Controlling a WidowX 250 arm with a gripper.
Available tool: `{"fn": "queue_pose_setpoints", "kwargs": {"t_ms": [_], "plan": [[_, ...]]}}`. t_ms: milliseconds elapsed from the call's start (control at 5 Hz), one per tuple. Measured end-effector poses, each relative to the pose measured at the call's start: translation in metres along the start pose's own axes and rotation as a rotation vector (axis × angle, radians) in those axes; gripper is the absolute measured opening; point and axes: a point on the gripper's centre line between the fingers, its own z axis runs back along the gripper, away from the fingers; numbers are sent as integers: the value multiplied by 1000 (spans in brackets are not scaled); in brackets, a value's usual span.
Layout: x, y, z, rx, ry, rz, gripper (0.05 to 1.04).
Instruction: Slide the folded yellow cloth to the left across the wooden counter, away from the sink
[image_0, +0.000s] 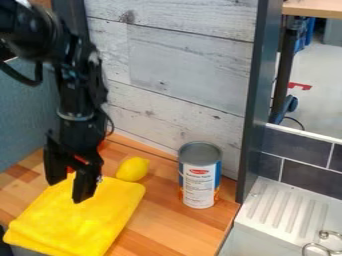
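The hand (65, 192) hangs open, its fingers apart, over the folded yellow cloth (80, 217) at lower left of the frame. Near the cloth's upper right corner lies a lemon (133, 169); right of it, a can (200, 176) stands upright on the wooden worktop (159, 220).

Gripper (67, 191): mine, black, hard, mostly matt. Cloth (77, 220): soft textile, matt, faintly napped. Lemon (133, 169): smooth skin, slight sheen; real or plastic, I cannot tell. Can (199, 177): grey metal-looking lid, dull; printed label, smooth, apparently paper. Counter (163, 215): wood, strips of varied tone, smooth, low sheen. Wall (190, 65): whitewashed wood look, knotted, grained, matt. Tiles (308, 173): dark, smooth, pale joints. Drainboard (267, 216): pale, ridged, satin. Rings (320, 246): bright metal, glossy.
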Motion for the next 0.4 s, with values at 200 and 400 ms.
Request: {"fn": "queue_pose_setpoints", "kwargs": {"t_ms": [200, 400], "plan": [[-10, -13, 31, -12, -32, 21, 1001], [-15, -36, 35, -127, -62, 82, 1001]]}}
